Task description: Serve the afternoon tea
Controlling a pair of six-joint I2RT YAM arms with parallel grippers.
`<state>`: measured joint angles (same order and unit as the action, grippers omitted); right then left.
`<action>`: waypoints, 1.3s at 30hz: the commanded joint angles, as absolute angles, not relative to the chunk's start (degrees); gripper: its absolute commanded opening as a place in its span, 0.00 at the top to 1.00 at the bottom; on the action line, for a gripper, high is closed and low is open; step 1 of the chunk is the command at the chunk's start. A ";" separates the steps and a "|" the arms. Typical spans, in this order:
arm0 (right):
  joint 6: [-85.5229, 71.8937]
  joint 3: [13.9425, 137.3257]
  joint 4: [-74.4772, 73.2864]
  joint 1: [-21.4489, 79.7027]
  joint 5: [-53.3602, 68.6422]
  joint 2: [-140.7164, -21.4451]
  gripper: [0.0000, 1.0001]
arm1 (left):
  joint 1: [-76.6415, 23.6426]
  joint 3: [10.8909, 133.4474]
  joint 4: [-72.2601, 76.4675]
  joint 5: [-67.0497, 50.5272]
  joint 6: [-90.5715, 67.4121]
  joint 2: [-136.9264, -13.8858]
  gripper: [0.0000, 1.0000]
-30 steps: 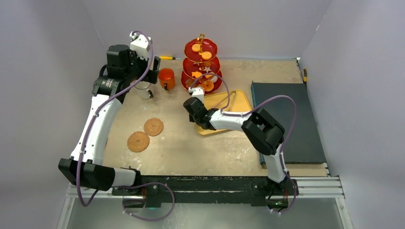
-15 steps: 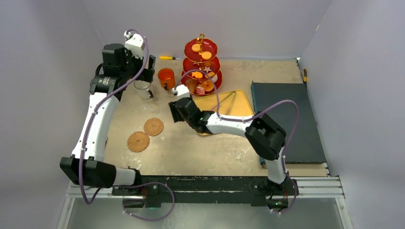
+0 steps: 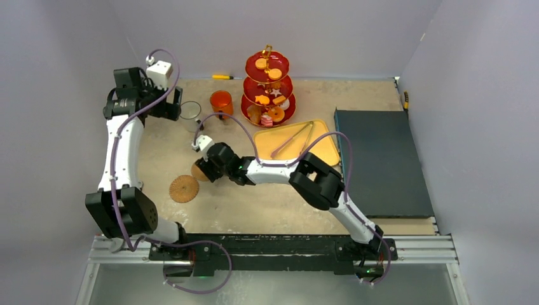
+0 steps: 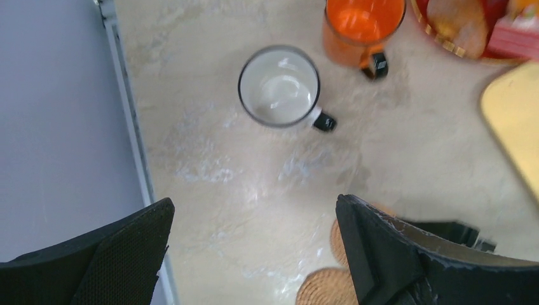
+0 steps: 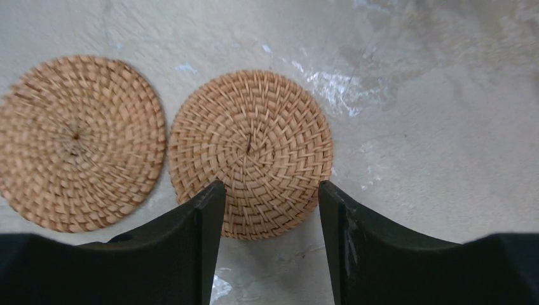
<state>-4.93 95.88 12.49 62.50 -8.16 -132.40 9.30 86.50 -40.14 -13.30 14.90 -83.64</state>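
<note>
Woven straw, flat and round: the right-hand coaster (image 5: 249,152) lies just beside the second coaster (image 5: 79,141) on the table (image 5: 445,127). The right gripper (image 5: 270,190) hangs over it, jaws half open and holding nothing, astride its near rim. It looks light, stiff and thin, so pinch at the rim. The left gripper (image 4: 254,213) — jaws wide, empty — hovers above the white mug (image 4: 278,87).

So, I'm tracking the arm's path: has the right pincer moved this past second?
Yes. The right pincer swung left, away from the yellow tray, and now hovers over a coaster.
</note>
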 commanded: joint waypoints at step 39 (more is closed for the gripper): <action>-12.77 55.29 23.01 62.26 -15.54 -103.38 0.47 | 10.07 38.83 -27.27 -14.79 75.79 -77.79 0.01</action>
